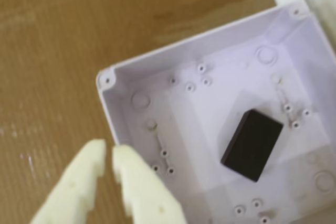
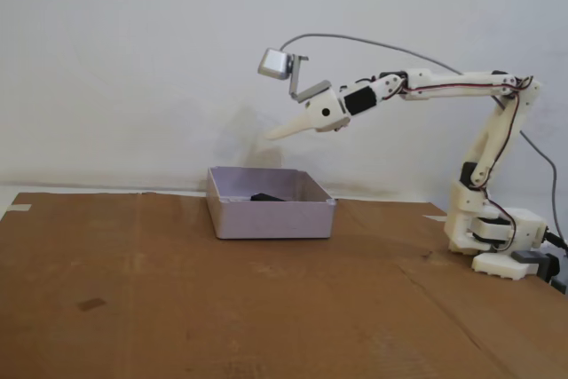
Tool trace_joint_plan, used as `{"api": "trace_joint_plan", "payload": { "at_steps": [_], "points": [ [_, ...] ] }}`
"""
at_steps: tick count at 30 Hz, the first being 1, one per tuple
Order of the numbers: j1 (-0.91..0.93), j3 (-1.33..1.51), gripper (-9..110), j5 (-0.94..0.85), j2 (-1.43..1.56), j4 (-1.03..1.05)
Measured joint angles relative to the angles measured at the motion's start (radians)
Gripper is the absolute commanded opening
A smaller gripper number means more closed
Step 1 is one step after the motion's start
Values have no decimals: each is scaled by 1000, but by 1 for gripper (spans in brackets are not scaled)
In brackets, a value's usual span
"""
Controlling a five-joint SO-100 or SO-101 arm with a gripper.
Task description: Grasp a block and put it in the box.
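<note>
Already the small matte black rectangular block [image 1: 252, 145] lay flat inside the shallow pale lavender plastic box [image 1: 126, 85], while the cream two-finger gripper [image 1: 108, 153] hung above it, empty, fingers nearly together.

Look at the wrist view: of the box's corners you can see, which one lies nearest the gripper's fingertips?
The corner with the screw hole at the box's left end, just above the gripper. The other visible corner sits far off at the picture's upper right, beyond the black block.
</note>
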Motion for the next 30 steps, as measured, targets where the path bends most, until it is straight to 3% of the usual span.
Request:
{"api": "trace_joint_plan", "payload": {
  "at_steps": [30],
  "points": [
    [-80, 514, 0, 0, 601, 0]
  ]
}}
